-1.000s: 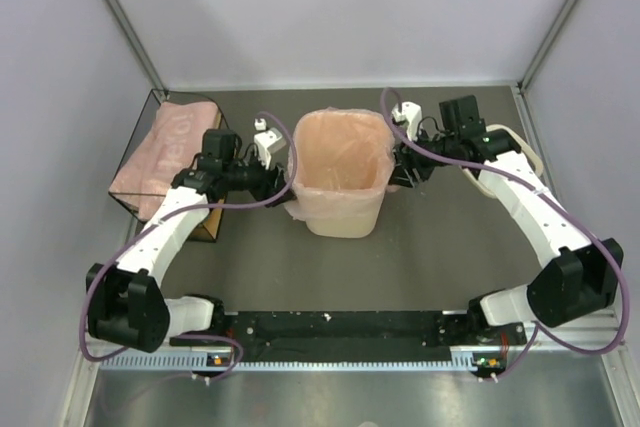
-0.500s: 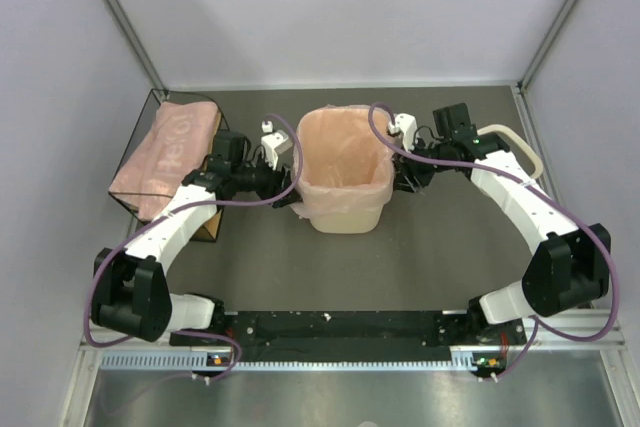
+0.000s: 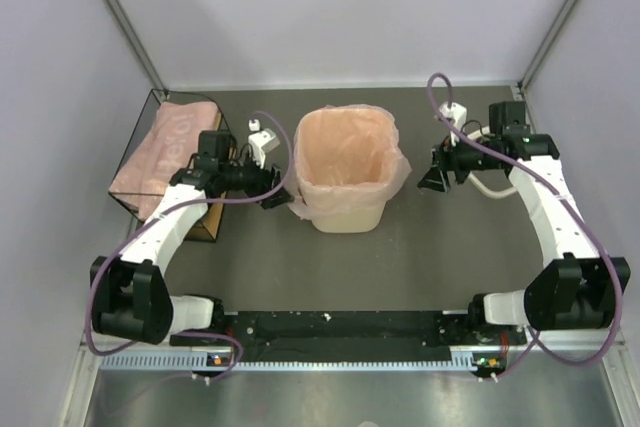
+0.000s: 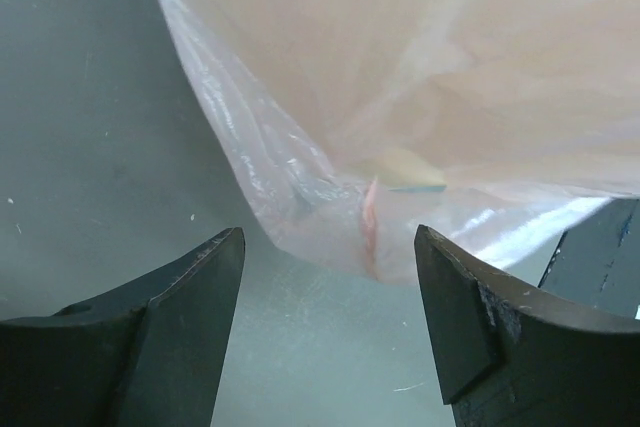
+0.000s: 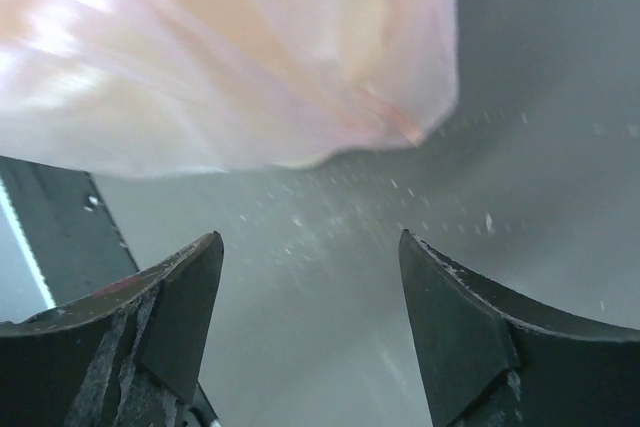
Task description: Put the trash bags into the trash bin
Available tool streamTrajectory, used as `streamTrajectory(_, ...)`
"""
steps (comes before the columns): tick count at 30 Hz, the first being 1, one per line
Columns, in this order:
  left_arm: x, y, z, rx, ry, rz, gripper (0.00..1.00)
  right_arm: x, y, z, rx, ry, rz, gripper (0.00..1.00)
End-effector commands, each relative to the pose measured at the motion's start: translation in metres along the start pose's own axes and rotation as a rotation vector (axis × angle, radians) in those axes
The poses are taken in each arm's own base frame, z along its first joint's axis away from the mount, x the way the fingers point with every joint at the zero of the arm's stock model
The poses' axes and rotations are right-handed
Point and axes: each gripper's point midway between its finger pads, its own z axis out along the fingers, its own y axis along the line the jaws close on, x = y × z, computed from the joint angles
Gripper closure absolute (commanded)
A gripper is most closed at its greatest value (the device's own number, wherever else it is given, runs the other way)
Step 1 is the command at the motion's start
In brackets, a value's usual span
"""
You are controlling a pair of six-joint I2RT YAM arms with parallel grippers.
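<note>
The cream trash bin (image 3: 346, 213) stands mid-table with a pale pink trash bag (image 3: 345, 150) spread inside it, film folded over the rim. My left gripper (image 3: 277, 187) is open just left of the bin, close to the hanging film (image 4: 330, 212); nothing lies between its fingers (image 4: 190, 297). My right gripper (image 3: 433, 175) is open, a short way right of the bin and clear of it. In the right wrist view the bag's draped edge (image 5: 230, 77) hangs beyond the empty gripper (image 5: 310, 247). A folded stack of pink trash bags (image 3: 165, 152) lies at the left.
The stack rests in a dark wire-framed box (image 3: 205, 227) with orange-brown sides by the left wall. A beige curved handle-like piece (image 3: 495, 187) lies under the right arm. Grey walls close in the back and both sides.
Both grippers have opened wider and let go of the bag's rim film. The right arm has drawn back to the right, away from the bin. The left gripper has backed off slightly.
</note>
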Motion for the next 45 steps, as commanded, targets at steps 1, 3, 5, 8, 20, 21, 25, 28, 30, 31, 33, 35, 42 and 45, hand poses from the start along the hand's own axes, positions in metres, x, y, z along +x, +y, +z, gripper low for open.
streamTrajectory(1, -0.029, -0.028, -0.017, 0.098, -0.087, 0.143, 0.25, -0.066, 0.057, -0.023, -0.186, -0.216, -0.054, 0.26)
streamTrajectory(3, -0.032, -0.031, -0.02, 0.107, -0.101, 0.18, 0.23, -0.074, 0.062, -0.023, -0.191, -0.235, -0.092, 0.26)
streamTrajectory(5, -0.036, -0.039, -0.024, 0.146, -0.124, 0.241, 0.23, -0.082, 0.063, -0.018, -0.178, -0.244, -0.159, 0.27)
streamTrajectory(8, -0.041, -0.046, -0.026, 0.175, -0.15, 0.284, 0.22, -0.086, 0.059, -0.01, -0.182, -0.234, -0.217, 0.33)
streamTrajectory(20, -0.047, -0.034, -0.023, 0.128, -0.149, 0.28, 0.26, -0.06, 0.039, 0.026, -0.18, -0.138, -0.312, 0.74)
streamTrajectory(21, -0.045, -0.031, -0.022, 0.116, -0.141, 0.275, 0.27, -0.058, 0.038, 0.027, -0.178, -0.132, -0.311, 0.76)
streamTrajectory(25, -0.04, -0.026, -0.02, 0.094, -0.13, 0.258, 0.28, -0.052, 0.034, 0.033, -0.177, -0.112, -0.305, 0.82)
streamTrajectory(28, -0.038, -0.026, -0.019, 0.097, -0.132, 0.252, 0.28, -0.05, 0.034, 0.036, -0.183, -0.107, -0.3, 1.0)
streamTrajectory(30, -0.038, -0.025, -0.019, 0.092, -0.134, 0.25, 0.28, -0.048, 0.034, 0.038, -0.185, -0.107, -0.304, 1.0)
streamTrajectory(31, -0.039, -0.026, -0.019, 0.093, -0.135, 0.25, 0.28, -0.045, 0.033, 0.039, -0.186, -0.102, -0.303, 1.0)
streamTrajectory(33, -0.039, -0.025, -0.018, 0.092, -0.135, 0.25, 0.28, -0.041, 0.033, 0.04, -0.185, -0.101, -0.319, 1.0)
streamTrajectory(35, -0.037, -0.024, -0.017, 0.093, -0.132, 0.248, 0.28, -0.033, 0.032, 0.044, -0.19, -0.087, -0.32, 1.0)
streamTrajectory(42, -0.039, -0.02, -0.017, 0.073, -0.133, 0.232, 0.22, -0.028, 0.026, 0.046, -0.154, -0.071, -0.278, 0.57)
streamTrajectory(45, -0.047, -0.02, -0.024, 0.042, -0.143, 0.222, 0.18, -0.033, 0.018, 0.028, -0.082, -0.084, -0.235, 0.28)
